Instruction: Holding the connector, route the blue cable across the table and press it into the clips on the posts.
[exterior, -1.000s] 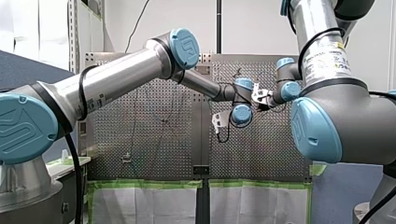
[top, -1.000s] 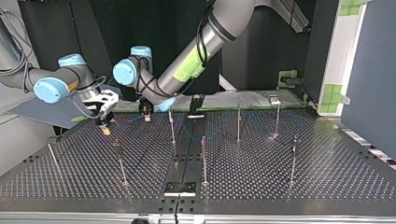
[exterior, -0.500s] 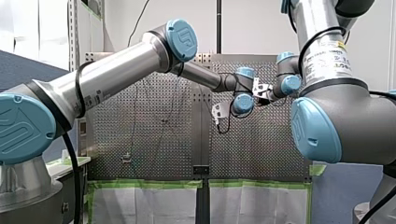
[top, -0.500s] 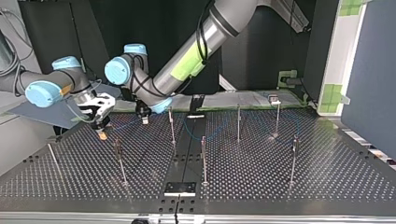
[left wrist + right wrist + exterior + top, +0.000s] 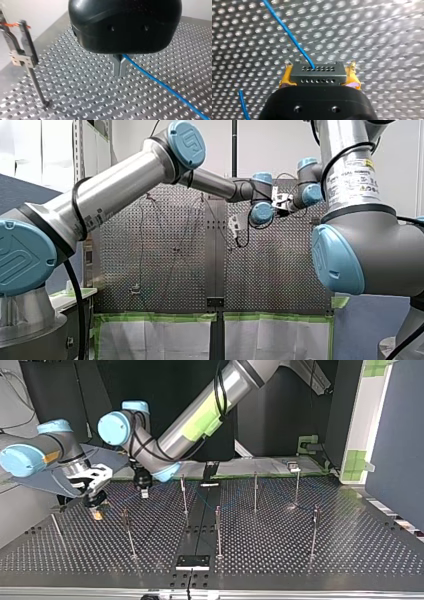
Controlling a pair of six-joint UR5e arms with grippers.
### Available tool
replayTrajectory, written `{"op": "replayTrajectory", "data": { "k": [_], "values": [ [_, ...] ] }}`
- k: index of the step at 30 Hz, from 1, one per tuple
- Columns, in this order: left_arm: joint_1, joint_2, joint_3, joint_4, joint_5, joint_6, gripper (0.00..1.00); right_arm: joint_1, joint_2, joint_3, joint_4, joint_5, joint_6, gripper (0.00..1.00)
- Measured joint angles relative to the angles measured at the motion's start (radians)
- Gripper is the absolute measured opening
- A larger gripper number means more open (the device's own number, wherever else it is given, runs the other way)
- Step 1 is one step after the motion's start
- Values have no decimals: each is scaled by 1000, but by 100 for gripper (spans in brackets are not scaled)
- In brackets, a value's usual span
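Between the right jaws: connector, a dark block with two rows of small holes, clamped at both ends by the yellow pads, the jaws standing apart by the block's full width. From the upper row of holes the blue cable slants ahead and off to the left of these jaws over the perforated bench. Beside the gripper body lies a second short stretch of blue cable, cut off at the edge. Left jaws: two narrow dark fingers, drawn together to a hairline slit and closed on the blue cable, which comes out near their root and slants away to one side over the bench. The black housing hides the upper part of the fingers. Their tips are clear of the bench. Well apart from the left jaws stands a thin post carrying a metal clip. Seen from across the bench, both jaws hang high and near each other, and the cable between them is too faint to trace.
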Motion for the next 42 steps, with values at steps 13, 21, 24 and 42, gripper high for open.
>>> {"op": "replayTrajectory", "data": {
  "k": [13,21,24,42],
  "values": [
    [-14,25,13,-8,-20,-2,0,-2,-63,-31,53,-18,14,0],
    [-19,59,13,-10,-23,-2,0,1,-87,-33,66,-21,16,0],
    [-23,63,13,-11,-35,-3,0,2,-98,-34,68,-27,18,0],
    [-21,82,13,-9,-56,-20,0,17,-125,-34,73,-69,24,0]
  ]
}}
